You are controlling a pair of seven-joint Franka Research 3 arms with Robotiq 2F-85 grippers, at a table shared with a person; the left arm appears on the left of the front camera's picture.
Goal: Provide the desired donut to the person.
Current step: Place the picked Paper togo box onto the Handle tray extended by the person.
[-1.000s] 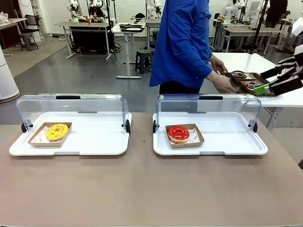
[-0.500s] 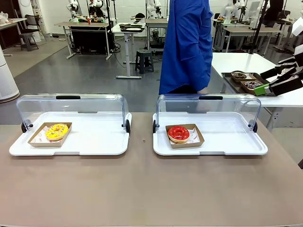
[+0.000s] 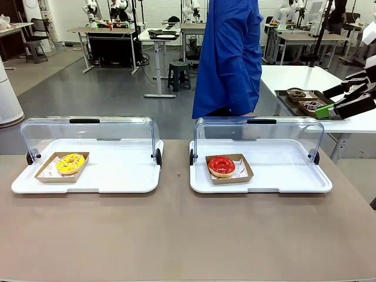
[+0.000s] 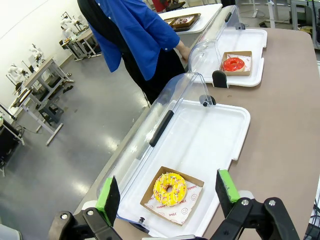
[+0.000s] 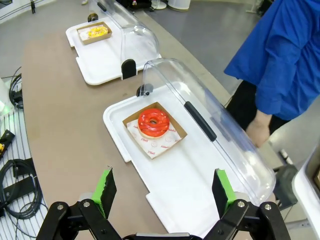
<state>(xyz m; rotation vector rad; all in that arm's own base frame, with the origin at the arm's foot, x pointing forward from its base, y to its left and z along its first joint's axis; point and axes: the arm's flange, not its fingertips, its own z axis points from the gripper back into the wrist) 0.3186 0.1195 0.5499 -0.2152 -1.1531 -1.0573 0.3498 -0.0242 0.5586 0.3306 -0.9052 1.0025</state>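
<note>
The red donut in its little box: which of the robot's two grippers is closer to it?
The right. The right gripper, open, hangs above the tray holding the red donut. The left gripper, also open, hangs off to the side of the yellow donut, one tray away.

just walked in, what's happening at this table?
Nothing is being handled yet. Two white trays with clear lids swung back sit on the table: the left tray holds a yellow donut in a cardboard box, the right tray a red donut in another. The person in a blue jacket stands at the far side behind the right tray. The left gripper and right gripper both hover open above the table, holding nothing.
</note>
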